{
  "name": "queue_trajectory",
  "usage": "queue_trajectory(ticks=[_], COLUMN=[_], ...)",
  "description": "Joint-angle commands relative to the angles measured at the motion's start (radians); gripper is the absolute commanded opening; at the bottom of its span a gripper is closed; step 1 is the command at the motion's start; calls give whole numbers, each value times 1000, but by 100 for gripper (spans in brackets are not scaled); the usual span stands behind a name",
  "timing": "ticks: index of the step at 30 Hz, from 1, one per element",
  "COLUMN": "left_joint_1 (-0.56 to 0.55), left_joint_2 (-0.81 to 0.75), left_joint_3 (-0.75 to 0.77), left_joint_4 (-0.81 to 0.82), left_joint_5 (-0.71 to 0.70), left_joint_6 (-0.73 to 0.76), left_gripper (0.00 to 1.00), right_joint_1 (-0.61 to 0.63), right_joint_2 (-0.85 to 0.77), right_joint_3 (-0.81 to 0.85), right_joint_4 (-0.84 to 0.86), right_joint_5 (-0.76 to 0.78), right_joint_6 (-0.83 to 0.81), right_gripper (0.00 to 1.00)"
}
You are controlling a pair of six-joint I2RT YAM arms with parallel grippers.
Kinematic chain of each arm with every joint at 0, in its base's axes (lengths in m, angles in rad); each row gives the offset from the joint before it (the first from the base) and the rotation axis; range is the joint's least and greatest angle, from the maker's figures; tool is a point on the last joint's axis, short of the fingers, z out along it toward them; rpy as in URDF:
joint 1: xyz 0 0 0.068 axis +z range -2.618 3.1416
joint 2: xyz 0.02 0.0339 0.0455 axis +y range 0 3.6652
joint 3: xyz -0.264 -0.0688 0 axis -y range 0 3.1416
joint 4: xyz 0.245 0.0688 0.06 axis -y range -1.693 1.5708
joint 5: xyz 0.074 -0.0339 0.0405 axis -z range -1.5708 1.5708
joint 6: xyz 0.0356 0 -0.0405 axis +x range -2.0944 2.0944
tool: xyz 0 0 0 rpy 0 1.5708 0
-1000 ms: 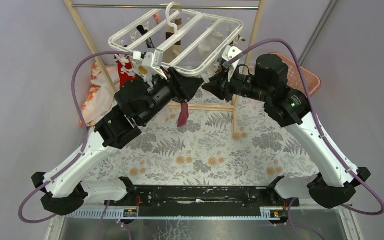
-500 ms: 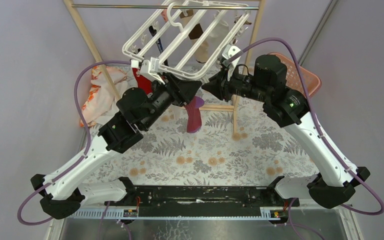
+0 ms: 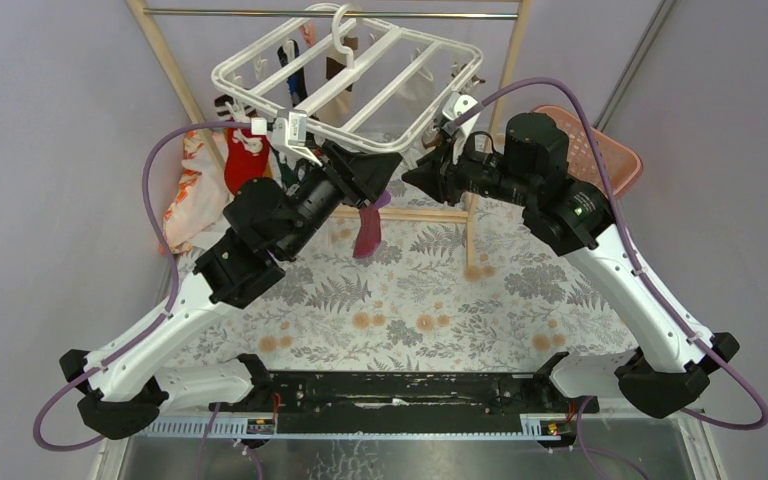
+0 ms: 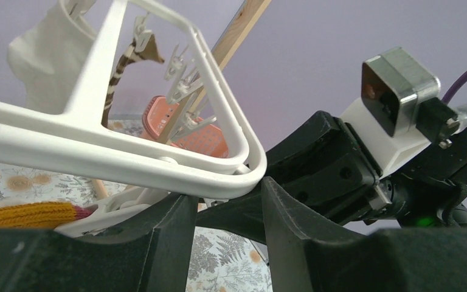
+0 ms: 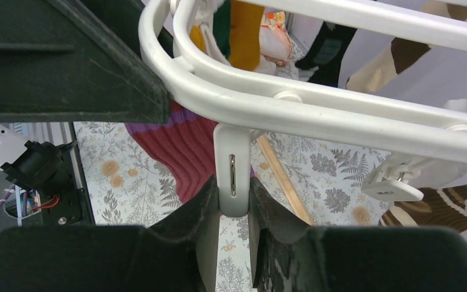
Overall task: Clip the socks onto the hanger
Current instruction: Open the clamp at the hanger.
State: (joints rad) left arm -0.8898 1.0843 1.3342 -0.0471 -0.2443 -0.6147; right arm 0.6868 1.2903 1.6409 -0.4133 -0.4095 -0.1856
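Top view: the hanger [image 3: 345, 82] at 12 o'clock is lying flatter than half a second ago, when it was tipped up steeply. The maroon sock [image 3: 367, 232] is hanging straight down at 6 o'clock from the hanger's near corner; earlier it was hanging slightly further toward 3 o'clock. The right gripper [image 5: 232, 204] is holding its place, fingers nearly closed and pinching a white clip [image 5: 231, 173] under the frame. The left gripper [image 3: 385, 175] is sitting just under that corner, jaws partly apart with nothing visible between them. I cannot tell what is holding the sock's top.
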Motion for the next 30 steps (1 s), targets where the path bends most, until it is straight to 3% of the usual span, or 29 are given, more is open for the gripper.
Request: queue_trajectory(ticks=[1,21,30], left_joint_1=[-4,-10,-64], left_joint_2=[-7,22,16], left_joint_3=[16,-9,-72], left_joint_4=[110,149,233], left_joint_5=[-31,-3,-27], left_joint_6=[24,-2,0], left_gripper=[50,52,52], right_joint_1=[4,4,5], right_joint_2=[-31,-51,-45], right_joint_3=[-22,2,15], right_joint_4=[-3,5,0], right_joint_5=[-14,-60,-50], right_joint_6=[-1,38,40], right_gripper=[0,0,0])
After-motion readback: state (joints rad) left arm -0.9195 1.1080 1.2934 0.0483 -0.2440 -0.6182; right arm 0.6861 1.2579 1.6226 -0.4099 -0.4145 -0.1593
